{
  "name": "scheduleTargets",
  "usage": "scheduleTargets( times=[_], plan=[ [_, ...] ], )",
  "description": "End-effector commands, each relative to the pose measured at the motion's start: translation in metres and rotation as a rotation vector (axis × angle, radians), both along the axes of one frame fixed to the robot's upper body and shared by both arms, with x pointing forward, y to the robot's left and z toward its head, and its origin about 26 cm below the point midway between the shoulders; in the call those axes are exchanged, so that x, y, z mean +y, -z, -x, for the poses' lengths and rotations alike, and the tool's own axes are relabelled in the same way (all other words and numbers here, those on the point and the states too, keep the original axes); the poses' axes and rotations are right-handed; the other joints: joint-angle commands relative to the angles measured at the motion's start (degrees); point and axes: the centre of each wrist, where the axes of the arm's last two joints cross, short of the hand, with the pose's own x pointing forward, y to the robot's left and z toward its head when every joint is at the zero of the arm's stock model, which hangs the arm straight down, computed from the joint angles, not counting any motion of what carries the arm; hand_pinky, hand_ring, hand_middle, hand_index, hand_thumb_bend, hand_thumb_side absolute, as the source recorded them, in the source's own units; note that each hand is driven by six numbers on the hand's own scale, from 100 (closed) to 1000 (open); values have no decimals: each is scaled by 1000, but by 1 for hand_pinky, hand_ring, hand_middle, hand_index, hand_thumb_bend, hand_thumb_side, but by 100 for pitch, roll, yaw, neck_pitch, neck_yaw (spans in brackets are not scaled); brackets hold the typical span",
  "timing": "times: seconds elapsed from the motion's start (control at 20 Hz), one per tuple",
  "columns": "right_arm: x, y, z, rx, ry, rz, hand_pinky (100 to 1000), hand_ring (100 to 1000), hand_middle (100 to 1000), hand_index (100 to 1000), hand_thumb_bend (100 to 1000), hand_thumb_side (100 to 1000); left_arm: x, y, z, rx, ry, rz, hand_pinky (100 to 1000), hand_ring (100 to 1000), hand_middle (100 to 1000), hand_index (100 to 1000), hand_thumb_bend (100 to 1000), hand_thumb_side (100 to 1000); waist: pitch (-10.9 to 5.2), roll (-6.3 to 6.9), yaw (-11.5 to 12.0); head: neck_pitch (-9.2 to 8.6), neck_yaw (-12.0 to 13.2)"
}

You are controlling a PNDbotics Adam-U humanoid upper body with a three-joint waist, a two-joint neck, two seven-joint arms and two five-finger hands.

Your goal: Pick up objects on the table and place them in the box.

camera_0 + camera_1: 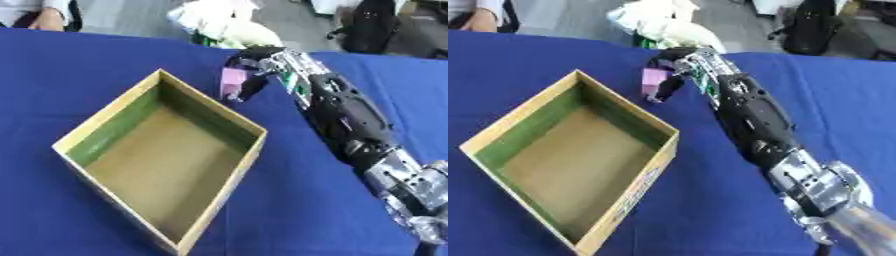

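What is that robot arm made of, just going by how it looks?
The right arm is a chunky black shell, ending in bright silver metal joints near the lower corner. Its right hand is black with silvery parts and green bits at the wrist. The left arm is out of view.

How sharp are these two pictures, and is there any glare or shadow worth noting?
Left eye view: soft all over, the pink object by the right hand has fuzzy edges. Right eye view: equally soft; the box shades its own interior, and the white things at the far edge look washed out.
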Motion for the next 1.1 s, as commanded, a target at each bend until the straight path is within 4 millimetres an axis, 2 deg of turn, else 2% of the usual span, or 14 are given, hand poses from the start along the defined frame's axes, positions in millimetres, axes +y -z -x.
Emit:
scheduleTargets(
  times=[0.05,0.1,0.15,0.2,0.35,0.5,0.55,0.65,0.8,1.1],
  plan=[
    [-10,-17,2,-25,8,4,1000,933,830,1000,271,570,1,-9,4,-35,-9,-13,845,867,952,697,100,726,-87,35,6,-42,-11],
    [-10,-17,3,-25,6,1,1000,929,821,1000,264,571,1,-9,4,-34,-10,-12,845,867,952,697,100,727,-82,32,3,-41,-3],
    [-11,-17,3,-31,6,-4,1000,909,765,956,207,574,1,-9,4,-34,-10,-13,845,867,952,697,100,727,-77,28,-1,-42,3],
    [-11,-18,3,-40,8,-10,1000,904,746,940,186,574,1,-9,4,-33,-10,-13,846,867,953,697,100,728,-73,25,-3,-42,8],
    [-11,-19,4,-85,13,-30,1000,860,614,818,115,576,1,-9,4,-31,-12,-13,846,868,955,696,100,728,-64,22,-1,-27,24],
    [-10,-19,5,-141,17,-52,989,815,536,730,100,568,0,-9,4,-32,-9,-13,846,868,955,696,100,727,-56,20,17,-16,22],
    [-10,-19,5,-159,19,-57,991,783,498,666,100,557,0,-9,4,-32,-9,-13,846,868,955,696,100,726,-55,20,21,-15,20],
    [-10,-20,5,-211,34,-70,983,756,483,625,100,540,0,-9,4,-31,-8,-12,846,868,954,696,100,725,-56,22,31,-25,8],
    [-8,-19,5,-261,55,-88,971,733,463,582,100,561,0,-9,4,-32,-7,-11,846,868,953,696,100,724,-61,29,36,-23,-7],
    [-6,-23,6,-287,58,-111,958,733,468,585,100,609,0,-8,3,-27,-9,-12,846,868,951,697,100,722,-109,42,6,2,3]
  ],
)
